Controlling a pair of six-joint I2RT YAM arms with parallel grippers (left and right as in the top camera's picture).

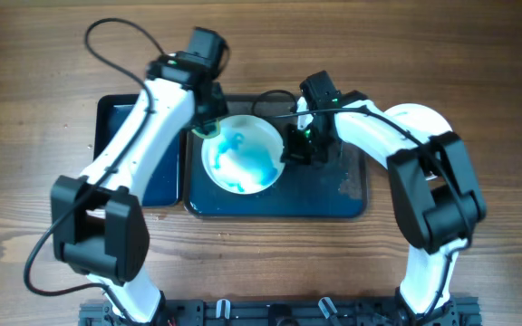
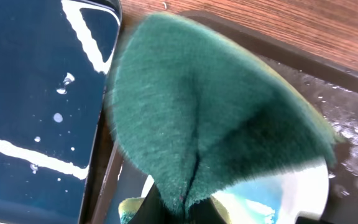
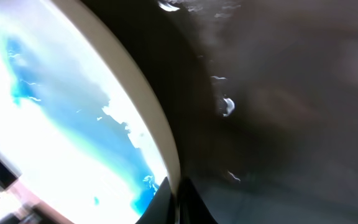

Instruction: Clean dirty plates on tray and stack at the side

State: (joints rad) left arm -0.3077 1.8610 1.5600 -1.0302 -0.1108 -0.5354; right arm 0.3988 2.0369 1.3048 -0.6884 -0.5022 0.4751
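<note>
One white plate (image 1: 241, 154) smeared with blue lies on the left half of the dark grey-blue tray (image 1: 333, 195). My left gripper (image 1: 208, 127) is shut on a green sponge (image 2: 216, 112) and holds it over the plate's far-left rim; the sponge fills most of the left wrist view, with the plate (image 2: 303, 193) below it. My right gripper (image 1: 290, 149) is shut on the plate's right rim, which shows pinched between its fingers (image 3: 178, 199) in the right wrist view. The blue smears (image 3: 55, 124) cover the plate's inside. Another white plate is on the table, right of the tray.
A narrower dark tub (image 1: 120, 136) with a glossy wet surface (image 2: 36, 93) stands against the tray's left side. The tray's right half (image 3: 278, 93) is wet with droplets. Wooden table (image 1: 478, 81) surrounds both.
</note>
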